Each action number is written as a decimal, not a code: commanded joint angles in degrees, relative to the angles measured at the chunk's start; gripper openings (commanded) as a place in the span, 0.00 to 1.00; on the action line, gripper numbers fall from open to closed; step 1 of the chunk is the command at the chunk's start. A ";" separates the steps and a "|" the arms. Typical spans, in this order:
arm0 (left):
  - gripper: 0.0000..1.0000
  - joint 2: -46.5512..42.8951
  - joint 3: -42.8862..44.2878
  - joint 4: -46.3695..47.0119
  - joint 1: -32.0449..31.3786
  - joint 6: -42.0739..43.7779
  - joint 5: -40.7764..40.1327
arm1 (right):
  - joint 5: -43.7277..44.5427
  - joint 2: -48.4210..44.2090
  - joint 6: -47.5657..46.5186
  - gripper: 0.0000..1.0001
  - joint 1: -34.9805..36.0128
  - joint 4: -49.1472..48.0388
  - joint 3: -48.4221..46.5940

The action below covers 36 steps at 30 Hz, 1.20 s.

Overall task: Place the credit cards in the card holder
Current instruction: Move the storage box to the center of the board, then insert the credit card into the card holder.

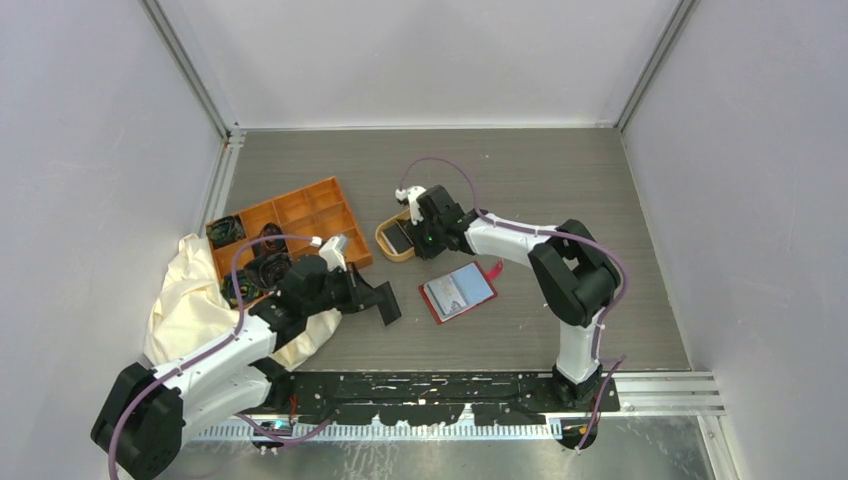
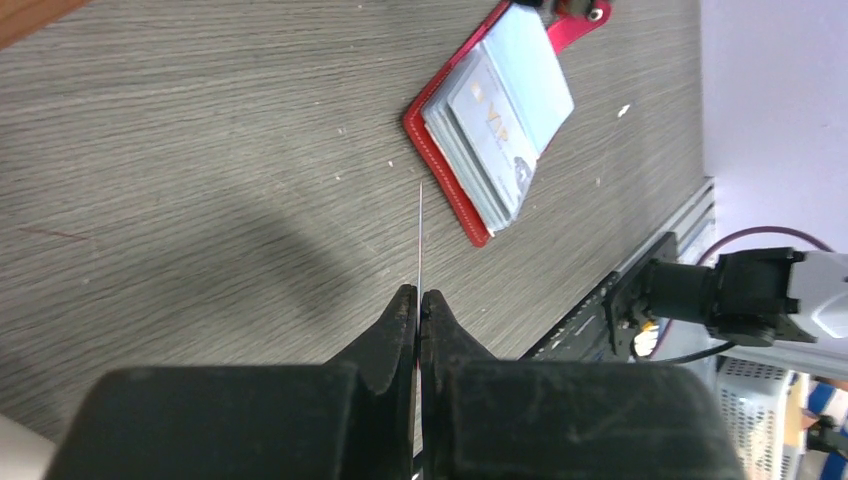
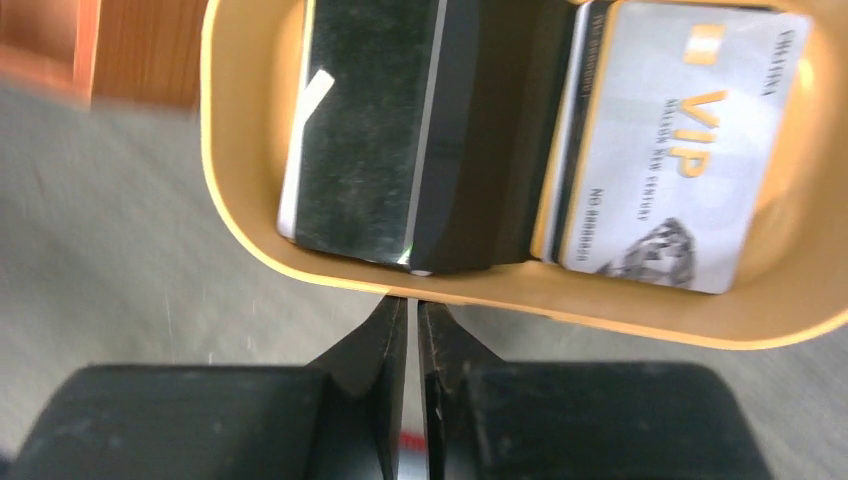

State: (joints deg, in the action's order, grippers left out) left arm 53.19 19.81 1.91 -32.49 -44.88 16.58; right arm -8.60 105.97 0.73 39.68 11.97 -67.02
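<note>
Left claw (image 2: 419,297) clamped on dark card (image 2: 420,225), edge-on, near open card holder (image 2: 445,182) on tabletop (image 2: 200,150); pale cards already sleeved. Right claw (image 3: 412,300) closed, apparently empty, at tan dish (image 3: 650,318); several credit cards (image 3: 660,140) left inside.

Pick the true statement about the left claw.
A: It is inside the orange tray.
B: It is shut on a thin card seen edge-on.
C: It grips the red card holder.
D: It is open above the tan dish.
B: the left wrist view shows the left claw closed on a thin card seen edge-on, apart from the open card holder.
</note>
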 commanded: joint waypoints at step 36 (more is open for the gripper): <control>0.00 44.13 8.21 55.04 -10.79 -25.11 1.25 | -22.63 4.49 -25.23 0.39 -24.47 38.77 -10.40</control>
State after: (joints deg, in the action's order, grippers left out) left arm 95.04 25.80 52.62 -43.09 -69.04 19.53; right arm -32.16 110.67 -23.14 15.51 49.19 -75.00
